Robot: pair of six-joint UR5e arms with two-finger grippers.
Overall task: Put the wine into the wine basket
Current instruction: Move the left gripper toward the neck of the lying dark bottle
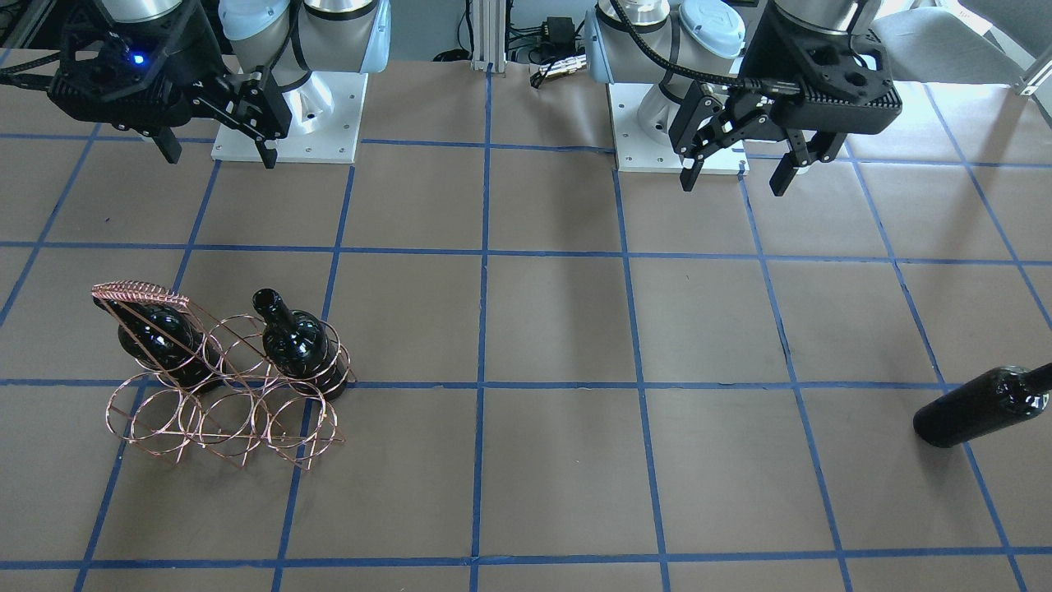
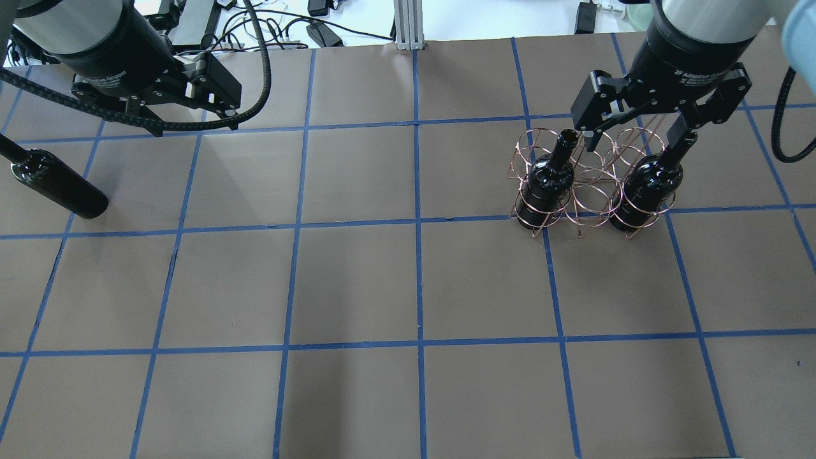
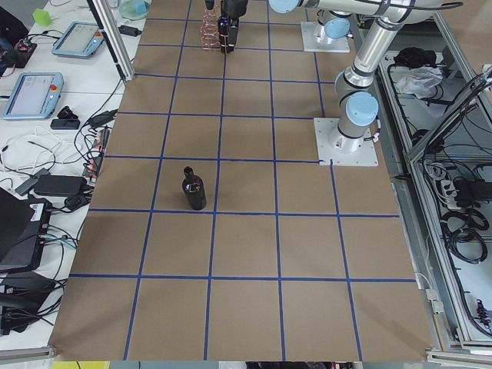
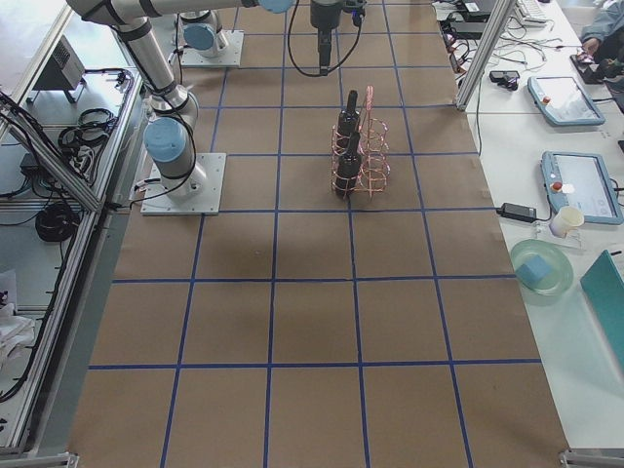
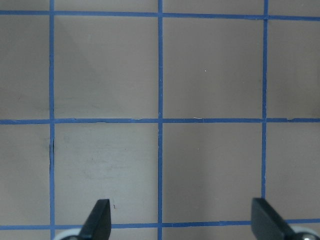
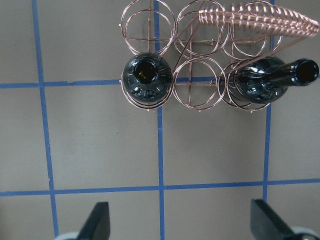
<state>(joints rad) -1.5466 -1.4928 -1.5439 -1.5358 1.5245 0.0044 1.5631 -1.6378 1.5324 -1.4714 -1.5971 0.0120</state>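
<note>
Three black bottles, and one copper basket (image 1: 140, 293) with six rings in two rows of three. The first bottle (image 2: 547, 185) and the second bottle (image 2: 644, 191) stand upright in the two end rings of the row nearer the robot. The third bottle (image 1: 974, 404) stands alone on the table (image 1: 559, 329), well apart from the basket, on the left arm's side. Two grippers, the left gripper (image 1: 734, 182) and the right gripper (image 6: 181, 222), both hang above the table with fingers spread wide, holding nothing. The right one is near the basket.
</note>
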